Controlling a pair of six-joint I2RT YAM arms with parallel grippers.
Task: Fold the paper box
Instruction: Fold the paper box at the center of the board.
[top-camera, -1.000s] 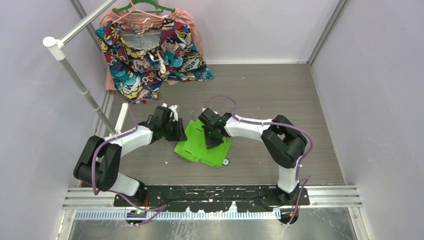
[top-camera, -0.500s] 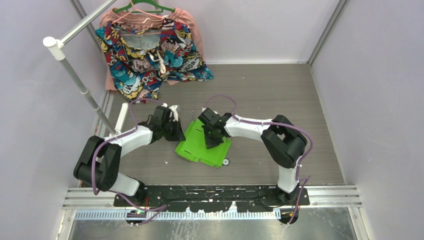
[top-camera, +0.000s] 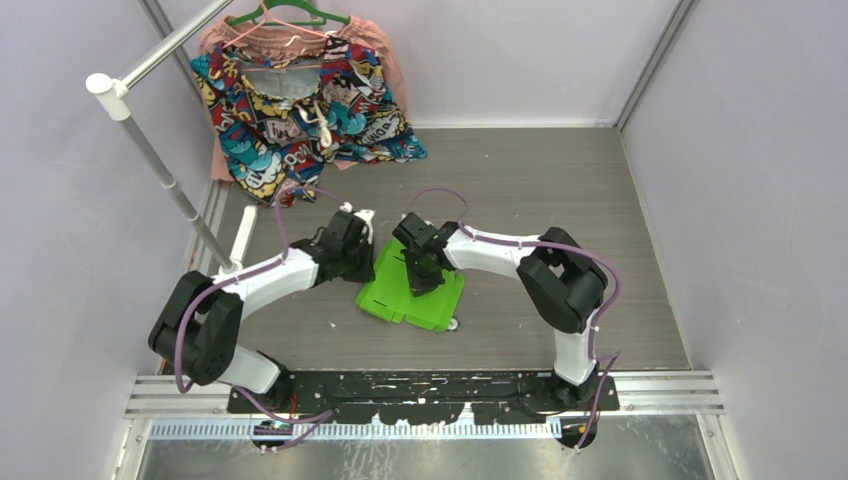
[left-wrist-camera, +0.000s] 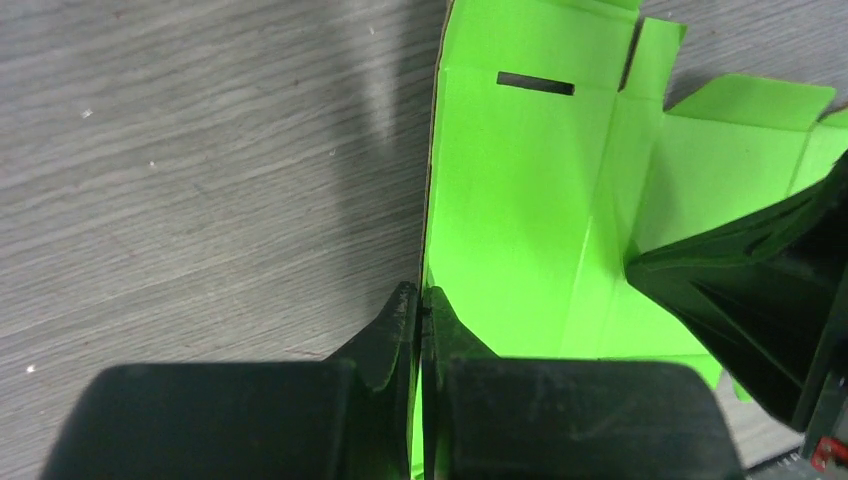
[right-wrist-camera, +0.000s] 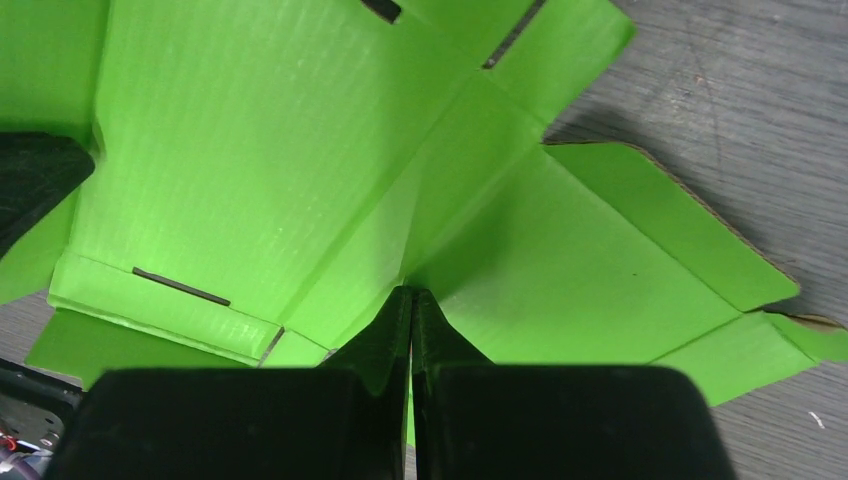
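Left hand (left-wrist-camera: 420, 300) is clamped tight on one side edge of the bright lime-green die-cut card paper box (left-wrist-camera: 510, 200), with that panel tipped up off the grey wood-grain bench (top-camera: 560, 180). Right hand (right-wrist-camera: 412, 295) has its fingers squeezed together, tips down on a crease mid-sheet. Flaps fan out flat ahead of it and to both sides.

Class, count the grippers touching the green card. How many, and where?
2. The left gripper pinches the edge of the green card on its own side; the right gripper, shut, touches the middle, where creases meet.
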